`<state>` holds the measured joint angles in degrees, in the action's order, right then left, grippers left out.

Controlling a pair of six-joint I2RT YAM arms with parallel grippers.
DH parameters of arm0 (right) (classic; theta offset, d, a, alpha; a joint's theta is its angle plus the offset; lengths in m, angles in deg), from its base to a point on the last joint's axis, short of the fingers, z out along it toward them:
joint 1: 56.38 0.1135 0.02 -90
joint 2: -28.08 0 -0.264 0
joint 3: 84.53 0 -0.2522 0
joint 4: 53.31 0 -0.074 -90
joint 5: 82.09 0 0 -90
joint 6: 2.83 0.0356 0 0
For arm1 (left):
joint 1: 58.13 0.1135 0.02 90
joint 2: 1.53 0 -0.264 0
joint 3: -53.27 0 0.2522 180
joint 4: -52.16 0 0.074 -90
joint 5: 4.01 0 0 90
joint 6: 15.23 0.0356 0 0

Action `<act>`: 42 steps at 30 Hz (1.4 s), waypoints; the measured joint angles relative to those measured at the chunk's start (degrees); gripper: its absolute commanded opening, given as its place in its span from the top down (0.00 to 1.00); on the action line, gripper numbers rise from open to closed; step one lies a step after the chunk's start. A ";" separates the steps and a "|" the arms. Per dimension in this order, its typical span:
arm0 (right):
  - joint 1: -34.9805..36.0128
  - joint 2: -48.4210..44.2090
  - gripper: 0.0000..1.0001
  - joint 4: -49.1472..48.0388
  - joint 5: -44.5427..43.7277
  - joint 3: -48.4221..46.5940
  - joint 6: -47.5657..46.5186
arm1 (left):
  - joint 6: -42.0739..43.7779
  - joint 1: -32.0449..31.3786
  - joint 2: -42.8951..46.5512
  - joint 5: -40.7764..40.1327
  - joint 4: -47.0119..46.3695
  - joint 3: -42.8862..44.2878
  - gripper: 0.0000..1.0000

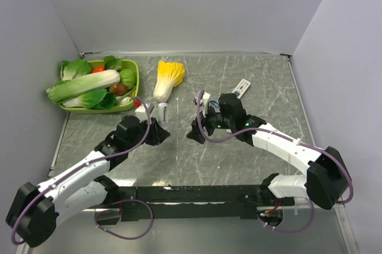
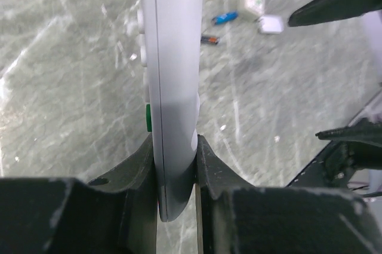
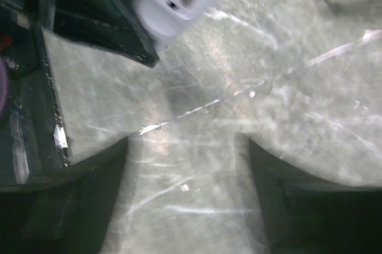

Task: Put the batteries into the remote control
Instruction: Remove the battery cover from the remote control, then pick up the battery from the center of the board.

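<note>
Left jaws clamp remote (image 2: 173, 86), batteries (image 2: 225, 18) apparently beyond

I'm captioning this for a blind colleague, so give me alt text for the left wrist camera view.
The left gripper clamps a pale grey remote control, held on edge and pointing away from the camera. Beyond it, on the marbled grey table, lie three tiny batteries, green, blue and reddish, near a small white piece.

Marbled grey table (image 1: 179, 159) (pale walls (image 1: 179, 9))
</note>
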<state>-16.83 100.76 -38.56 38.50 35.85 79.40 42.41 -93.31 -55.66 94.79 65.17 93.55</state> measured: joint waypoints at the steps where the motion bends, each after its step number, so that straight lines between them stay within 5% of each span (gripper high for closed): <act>1: -0.44 -0.85 0.00 0.74 -0.61 0.00 1.09 | -0.42 0.22 1.53 0.28 -0.90 -0.96 0.99; 12: -3.76 -5.75 0.00 9.51 -5.62 -1.88 18.25 | -4.94 0.92 18.49 6.27 -12.74 -11.41 0.99; 20: -6.25 -2.49 0.00 16.55 -5.84 -8.92 19.71 | -7.80 0.92 25.18 12.66 -22.47 -17.75 0.99; 33: -4.72 21.51 0.42 37.09 -14.45 -31.69 7.58 | -11.04 0.92 18.71 15.82 -32.54 -18.75 0.99; 42: -0.22 36.72 0.52 45.94 -22.34 -39.69 3.08 | -10.08 0.92 19.28 15.28 -25.07 -14.49 0.99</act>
<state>-17.05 137.48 7.38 16.16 -3.85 82.48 32.33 -92.39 -36.38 110.07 40.10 79.06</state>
